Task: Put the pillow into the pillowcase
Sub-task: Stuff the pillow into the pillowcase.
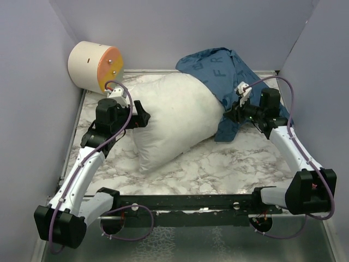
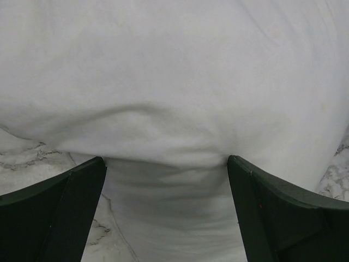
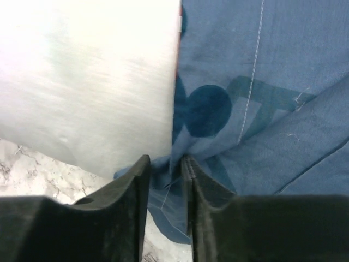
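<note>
The plump white pillow [image 1: 174, 117] lies across the marble table, its far right end tucked inside the blue printed pillowcase [image 1: 218, 68]. My left gripper [image 1: 143, 117] is wide open against the pillow's left end. In the left wrist view the pillow [image 2: 174, 82] bulges between the spread fingers of that gripper [image 2: 166, 164]. My right gripper [image 1: 232, 113] sits at the pillowcase's lower hem. In the right wrist view its jaws [image 3: 165, 161] stand narrowly apart, and a bunched fold of pillowcase [image 3: 272, 82] is pinched between them, beside the pillow [image 3: 82, 82].
A cream cylinder with an orange face [image 1: 94, 65] lies in the back left corner, just behind my left arm. Grey walls close in the marble table [image 1: 218, 164] at the left, back and right. A black rail runs along the near edge.
</note>
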Action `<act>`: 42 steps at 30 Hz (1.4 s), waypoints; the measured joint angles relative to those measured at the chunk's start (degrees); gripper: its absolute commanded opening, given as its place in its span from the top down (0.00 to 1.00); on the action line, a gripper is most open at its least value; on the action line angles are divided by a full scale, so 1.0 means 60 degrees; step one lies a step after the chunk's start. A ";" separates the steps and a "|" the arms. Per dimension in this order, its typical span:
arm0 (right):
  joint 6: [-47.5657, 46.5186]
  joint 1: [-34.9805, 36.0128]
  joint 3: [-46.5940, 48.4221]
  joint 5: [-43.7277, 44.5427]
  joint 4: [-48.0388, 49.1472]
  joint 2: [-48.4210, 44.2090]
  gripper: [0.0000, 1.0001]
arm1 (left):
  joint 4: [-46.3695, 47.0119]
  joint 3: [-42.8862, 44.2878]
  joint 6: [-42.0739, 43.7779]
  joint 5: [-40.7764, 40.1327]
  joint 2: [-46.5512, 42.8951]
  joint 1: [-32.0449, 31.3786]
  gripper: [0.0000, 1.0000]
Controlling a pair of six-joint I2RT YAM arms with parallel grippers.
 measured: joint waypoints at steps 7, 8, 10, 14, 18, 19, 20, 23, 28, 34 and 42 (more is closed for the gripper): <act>-0.0270 0.0106 0.1876 -0.0404 -0.0801 0.0222 0.17 | 0.0860 -0.0514 0.0171 0.1282 0.0601 0.0011 0.09; -0.0302 0.0226 0.2481 -0.0331 -0.0922 0.0430 0.14 | 0.1035 -0.0627 0.0153 0.1439 0.0678 0.0011 0.09; -0.0379 0.0557 0.3344 0.0040 -0.1060 0.0805 0.13 | 0.1300 -0.0758 0.0146 0.1730 0.0841 0.0018 0.09; -0.0463 0.1399 0.4452 0.1235 -0.1293 0.1676 0.13 | 0.1450 -0.0601 0.0229 0.2058 0.1217 0.0058 0.12; -0.0499 0.2106 0.4819 0.2889 -0.1475 0.2641 0.16 | 0.1315 -0.0124 0.0426 0.2255 0.1796 0.0073 0.17; -0.0506 0.2204 0.4819 0.3271 -0.1530 0.2809 0.18 | 0.1293 -0.0069 0.0455 0.2269 0.1880 0.0073 0.19; -0.0514 0.2324 0.4819 0.3734 -0.1574 0.3013 0.23 | 0.1268 -0.0033 0.0470 0.2284 0.1942 0.0073 0.20; -0.0583 0.2426 0.4819 0.4852 -0.1512 0.3173 0.44 | 0.1279 -0.0018 0.0535 0.2295 0.2040 0.0073 0.26; -0.0998 0.2433 0.4819 0.6430 -0.1100 0.3122 0.69 | 0.1304 -0.0018 0.0612 0.2288 0.2058 0.0073 0.39; -0.1286 0.2433 0.4816 0.7071 -0.0976 0.3126 0.99 | 0.1326 -0.0018 0.0703 0.2295 0.2106 0.0073 0.76; -0.0874 0.2412 0.6823 0.3031 -0.2506 0.3909 0.99 | 0.2339 -0.0044 0.0492 0.3286 0.2546 0.0011 1.00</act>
